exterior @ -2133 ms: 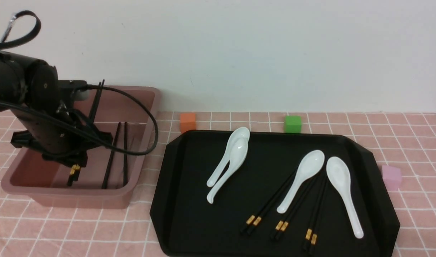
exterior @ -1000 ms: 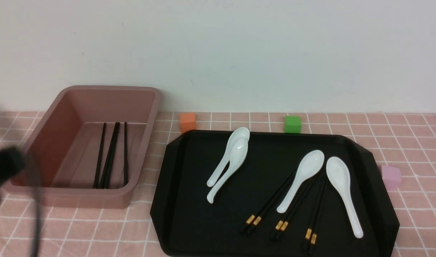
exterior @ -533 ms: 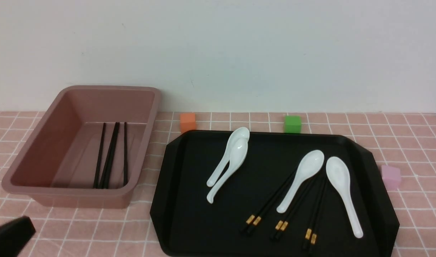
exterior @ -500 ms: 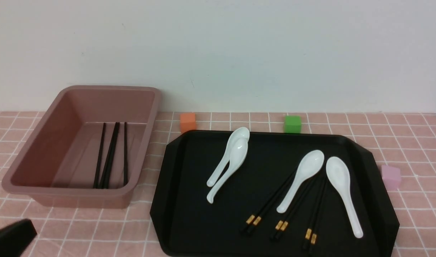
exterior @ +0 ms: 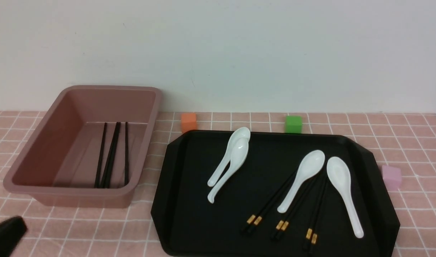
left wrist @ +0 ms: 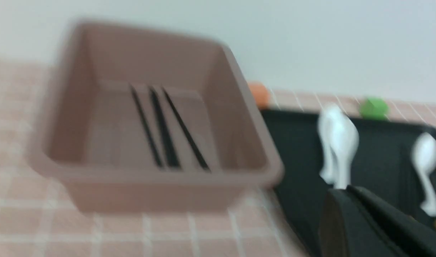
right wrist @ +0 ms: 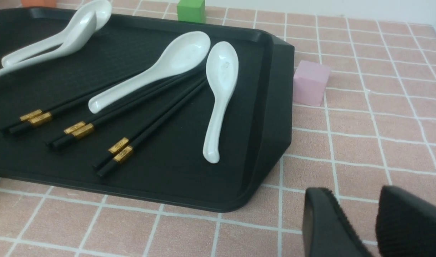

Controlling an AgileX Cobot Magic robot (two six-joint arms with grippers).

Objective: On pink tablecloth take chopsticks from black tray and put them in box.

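Observation:
Three pairs of black chopsticks with gold bands lie fanned on the black tray, partly under white spoons; the right wrist view shows these chopsticks on the tray. More chopsticks lie on the floor of the dusty-pink box at the left. My left gripper is shut and empty, in front of the box; in the front view only a black tip of it shows at the lower left. My right gripper stands open over the pink tablecloth, off the tray's right corner.
Several white spoons rest on the tray: a stacked pair and two singles. An orange cube and a green cube sit behind the tray. A pink cube sits to its right. A wall stands close behind.
My left arm has pulled out of the box and back to the near left corner. The chopsticks it held now lie in the box. Tray contents have not moved.

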